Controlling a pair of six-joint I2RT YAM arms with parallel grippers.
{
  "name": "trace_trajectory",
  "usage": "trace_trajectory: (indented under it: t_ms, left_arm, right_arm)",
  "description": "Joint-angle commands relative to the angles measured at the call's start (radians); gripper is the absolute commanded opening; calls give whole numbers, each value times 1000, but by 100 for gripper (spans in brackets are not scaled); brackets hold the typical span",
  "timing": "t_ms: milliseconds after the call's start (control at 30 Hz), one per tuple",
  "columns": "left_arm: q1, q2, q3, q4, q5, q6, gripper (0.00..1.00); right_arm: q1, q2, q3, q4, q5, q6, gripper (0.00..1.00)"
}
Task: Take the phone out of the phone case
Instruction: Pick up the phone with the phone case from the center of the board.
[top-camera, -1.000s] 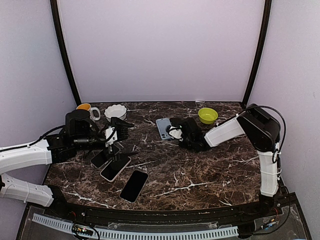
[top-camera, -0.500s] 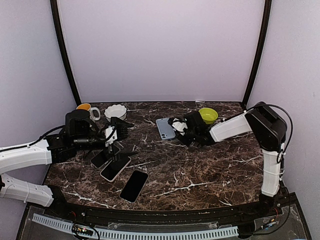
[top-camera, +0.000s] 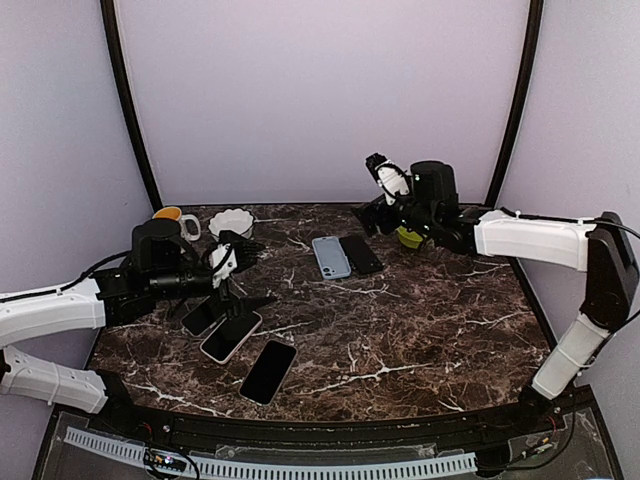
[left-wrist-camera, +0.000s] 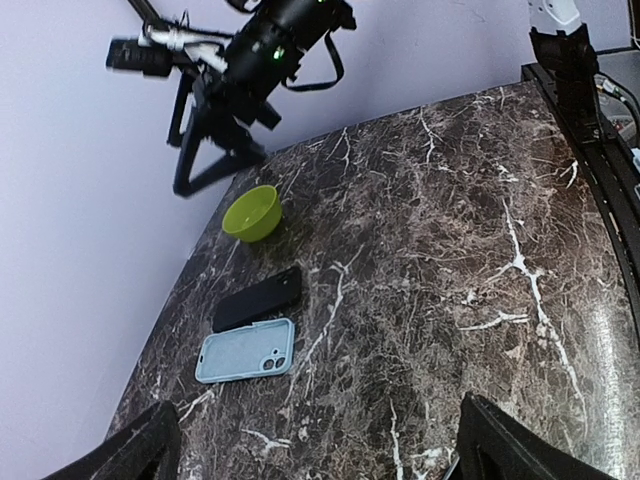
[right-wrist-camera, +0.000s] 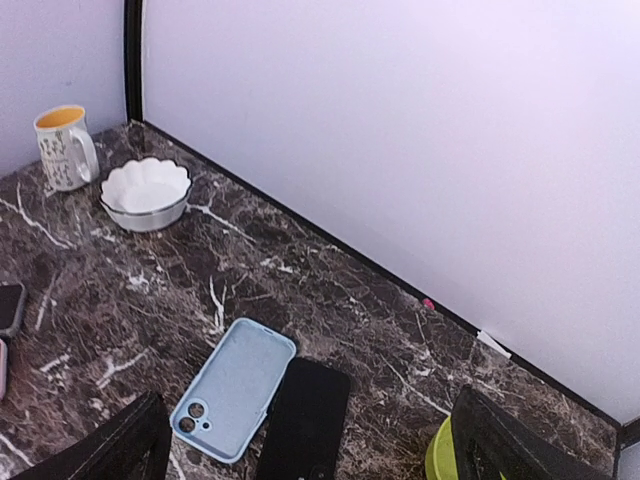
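Observation:
The light blue phone case (top-camera: 330, 257) lies empty, inner side up, at the back middle of the table, its camera cutouts showing (right-wrist-camera: 233, 388). The black phone (top-camera: 361, 254) lies flat right beside it, touching its right edge (right-wrist-camera: 305, 420). My right gripper (top-camera: 372, 190) hangs open high above and behind them, holding nothing (right-wrist-camera: 318, 458). My left gripper (top-camera: 248, 272) stands open at the left, well away from the case (left-wrist-camera: 246, 351) and the phone (left-wrist-camera: 258, 299), with nothing between its fingers (left-wrist-camera: 320, 460).
Three more phones (top-camera: 203, 317) (top-camera: 231, 336) (top-camera: 268, 371) lie below my left gripper. A mug (top-camera: 172, 216) and a white bowl (top-camera: 230, 222) stand back left. A green bowl (top-camera: 412, 235) sits back right, under my right arm.
My right gripper opened, let go and rose up and back from the table. The black phone now lies beside the blue case. My left arm hardly moved.

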Motion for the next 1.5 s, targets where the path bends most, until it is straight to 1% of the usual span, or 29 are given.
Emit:
trace_trajectory:
  t_ms: [0,33,67,100,133,200,233,267,300,333,367,400,433,500,567,667,767,833,967,1133,1267,1467]
  left_arm:
    - [6,16,30,34,-83,-143,99]
    - [6,22,46,33,-100,-202,99]
    - [6,38,61,15,-134,-228,99]
    - [6,48,104,-3,-150,-277,99]
    - [7,77,131,-61,-180,-300,99]
    - [6,144,294,-203,-222,-368,99]
    - [6,170,344,-333,-252,-419,99]
    - [7,230,445,-396,-264,-449,99]
    - [7,257,490,-523,-278,-512,99]
    - [6,311,567,-587,-273,-541,99]
    - [4,334,593,-687,-264,-606,99]
    - [-6,364,622,-728,-266,-642,99]
    - [-15,370,622,-783,-281,-711,99]
    - [-66,356,588,-821,-324,-790,99]
    - [-137,348,545,-869,-389,-866,99]
    - [-170,359,493,-964,-418,-1051,99]
    - [-232,385,455,-1044,-450,-1163,99]
    - [-268,401,437,-1068,-447,-1220,98]
    - [-324,423,403,-1039,-392,-1299,99]
    - [-351,445,358,-1001,-355,-1390,99]
    - [-373,475,304,-939,-299,-1418,99]
    - [-394,552,294,-891,-288,-1444,98]
  right_arm:
    - [-2,-94,22,-54,29,140,98]
    - [-2,-113,19,-60,27,152,99]
    - [-2,-132,15,-65,26,164,98]
    - [-2,-151,10,-71,26,177,99]
    - [-3,-168,7,-81,30,197,99]
    - [-11,-192,15,-122,39,273,99]
    - [-20,-196,27,-153,35,315,99]
    - [-28,-196,48,-195,26,357,99]
    - [-34,-198,59,-250,23,398,99]
    - [-35,-203,60,-278,24,433,99]
    - [-35,-211,54,-302,22,458,99]
    - [-35,-222,42,-324,27,483,99]
    - [-35,-235,28,-343,26,505,99]
    - [-35,-263,-14,-368,8,539,99]
    - [-35,-293,-75,-365,-28,584,99]
    - [-35,-332,-150,-366,-61,648,99]
    - [-32,-354,-195,-394,-73,671,99]
    - [-29,-367,-220,-403,-70,679,99]
    - [-26,-375,-243,-432,-66,682,99]
    - [-22,-389,-260,-446,-40,687,99]
    - [-20,-386,-265,-450,-42,691,99]
    - [-18,-386,-265,-462,-39,686,99]
